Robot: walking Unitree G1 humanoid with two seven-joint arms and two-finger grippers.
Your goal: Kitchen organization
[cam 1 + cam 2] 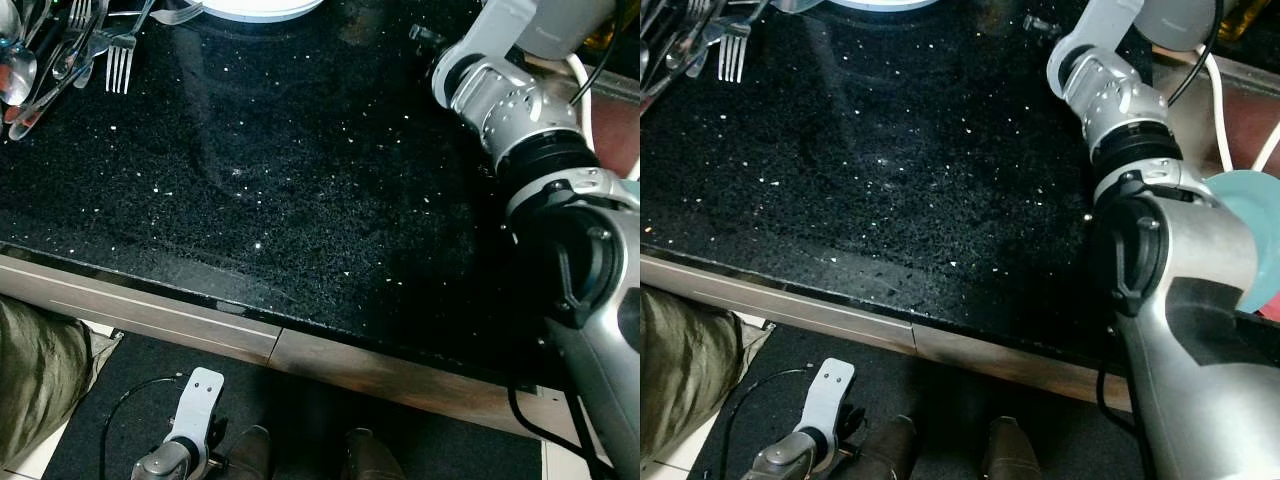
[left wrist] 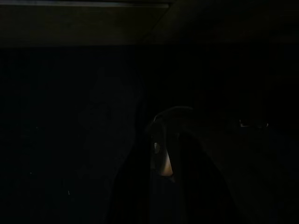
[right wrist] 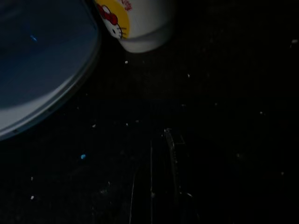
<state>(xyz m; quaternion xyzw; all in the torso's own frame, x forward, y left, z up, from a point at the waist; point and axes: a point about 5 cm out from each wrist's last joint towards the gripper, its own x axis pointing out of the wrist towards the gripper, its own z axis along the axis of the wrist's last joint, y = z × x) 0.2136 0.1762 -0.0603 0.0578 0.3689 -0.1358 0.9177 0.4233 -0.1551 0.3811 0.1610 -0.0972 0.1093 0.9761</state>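
Black speckled stone counter (image 1: 300, 200) lay bare mid-frame while the right gripper (image 3: 159, 186), apparently clenched and empty, reached toward a white cartoon-printed cup (image 3: 140, 23), probably next to grasp.

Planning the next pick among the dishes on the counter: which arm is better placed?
Right, probably. The right arm reaches over the black counter, its wrist view showing a cartoon mug and blue plate. The left tool hangs below the counter edge.

A black speckled stone countertop (image 1: 300, 190) is stretching out before me, glinting under overhead light. Along its near edge a wooden drawer front (image 1: 170, 320) is running, split by a seam. Below the countertop, a dark mat (image 1: 300, 420) is lying on the floor, pale tile (image 1: 30, 455) showing beside it.
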